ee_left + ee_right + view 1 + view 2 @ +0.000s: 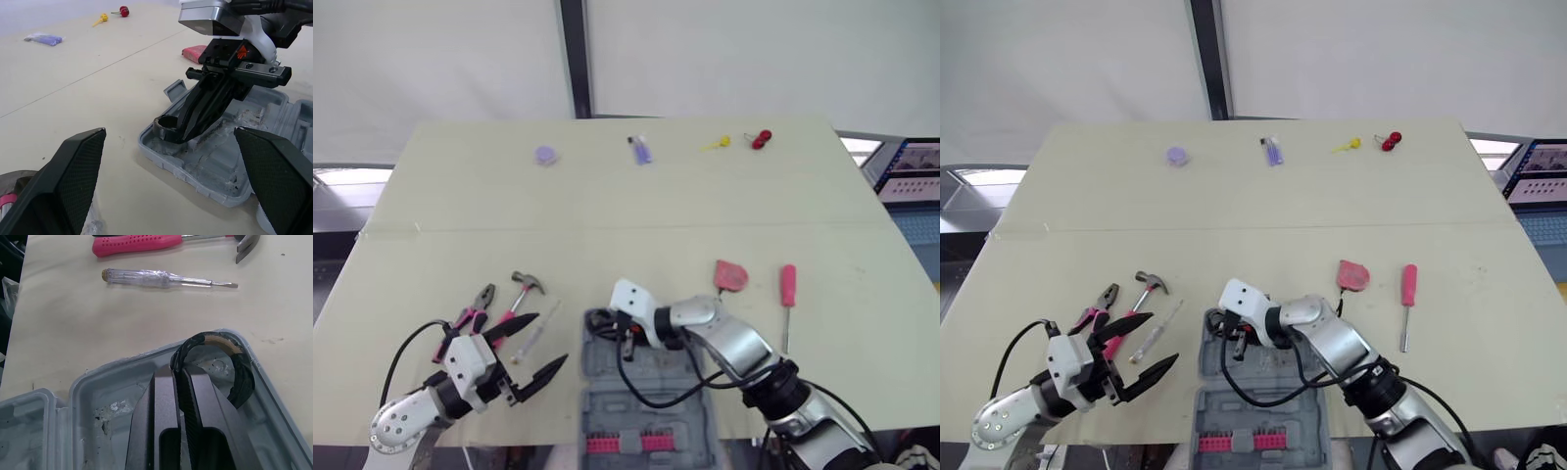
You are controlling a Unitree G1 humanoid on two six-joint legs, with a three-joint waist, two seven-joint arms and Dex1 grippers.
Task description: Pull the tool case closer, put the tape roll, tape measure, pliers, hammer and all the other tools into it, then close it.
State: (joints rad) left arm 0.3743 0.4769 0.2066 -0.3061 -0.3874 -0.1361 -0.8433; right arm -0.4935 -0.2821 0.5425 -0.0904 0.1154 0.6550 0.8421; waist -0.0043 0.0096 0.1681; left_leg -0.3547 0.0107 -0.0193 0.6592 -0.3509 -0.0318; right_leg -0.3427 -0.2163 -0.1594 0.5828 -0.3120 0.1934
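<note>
Head stereo overlooks table [607,196]; wrist cams near case [220,171]

The left hand [549,340] hovers low with fingers spread wide, forearm angled inward. The right hand [180,374] reaches leftward, tilted down, fingers closed, seemingly pinching the tape roll [244,377].

Black tape roll [244,374] lies tilted in one corner of the open tool case [117,382]

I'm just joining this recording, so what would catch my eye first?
The right gripper, fingers shut on a black tape roll, holds it in the far left corner of the open grey tool case at the near edge of the table. Left of the case, the left gripper hovers open beside the pliers and hammer.
</note>
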